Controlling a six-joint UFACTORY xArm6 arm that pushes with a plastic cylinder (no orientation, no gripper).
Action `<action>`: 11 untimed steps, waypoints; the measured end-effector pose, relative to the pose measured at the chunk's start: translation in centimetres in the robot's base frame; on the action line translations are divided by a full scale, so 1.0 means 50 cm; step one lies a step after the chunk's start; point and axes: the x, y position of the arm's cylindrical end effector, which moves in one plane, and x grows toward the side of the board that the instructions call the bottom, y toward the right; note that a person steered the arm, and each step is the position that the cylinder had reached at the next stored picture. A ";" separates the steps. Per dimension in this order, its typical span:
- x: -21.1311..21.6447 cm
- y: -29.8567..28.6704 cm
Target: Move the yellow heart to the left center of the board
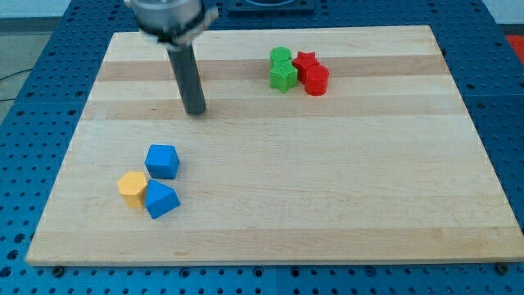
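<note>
The only yellow block (132, 186) I see lies at the view's lower left; it looks more six-sided than heart-shaped. It touches a blue block (161, 199) on its right, and a blue cube (162, 161) sits just above the two. My tip (195, 111) rests on the board in the upper left part, well above these three blocks and apart from them. The rod is blurred at its upper end.
At the view's top, right of centre, stands a tight cluster: two green blocks (281, 58) (283, 76), a red star (305, 61) and a red cylinder (317, 80). The wooden board (327, 180) lies on a blue perforated table.
</note>
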 end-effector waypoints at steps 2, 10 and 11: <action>-0.175 0.077; -0.006 -0.129; -0.050 -0.197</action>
